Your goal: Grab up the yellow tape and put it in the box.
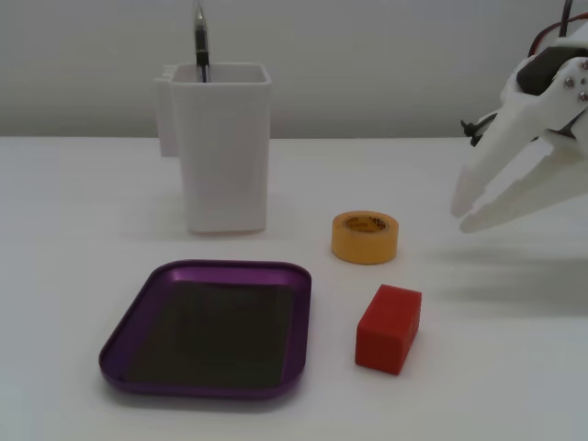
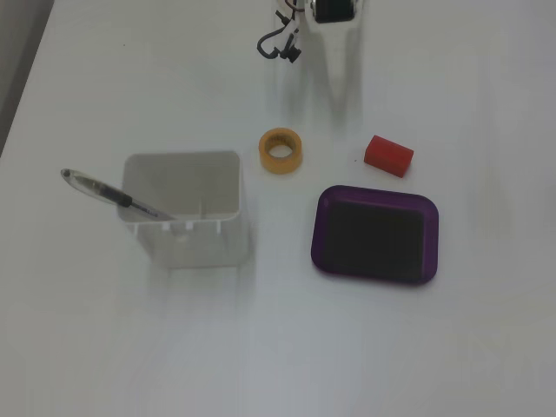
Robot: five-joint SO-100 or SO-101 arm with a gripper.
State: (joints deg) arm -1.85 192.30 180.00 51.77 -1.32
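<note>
The yellow tape [image 1: 365, 236] lies flat on the white table, right of the white container; it also shows in the other fixed view [image 2: 281, 150]. The box, a shallow purple tray [image 1: 297, 322] with a dark bottom, lies empty in front of the container and shows in the other fixed view too [image 2: 433, 243]. My white gripper [image 1: 462, 216] hangs above the table to the right of the tape, well apart from it. Its fingertips [image 1: 457, 200] are closed and hold nothing. In the other fixed view a dark part of the arm [image 2: 332, 9] shows at the top edge.
A red block [image 1: 389, 328] [image 2: 387, 155] lies in front of the tape, to the right of the tray. A tall white container [image 1: 222, 147] [image 2: 182, 208] with a pen [image 1: 200, 37] [image 2: 109, 193] in it stands behind the tray. Cables [image 2: 280, 42] hang near the arm.
</note>
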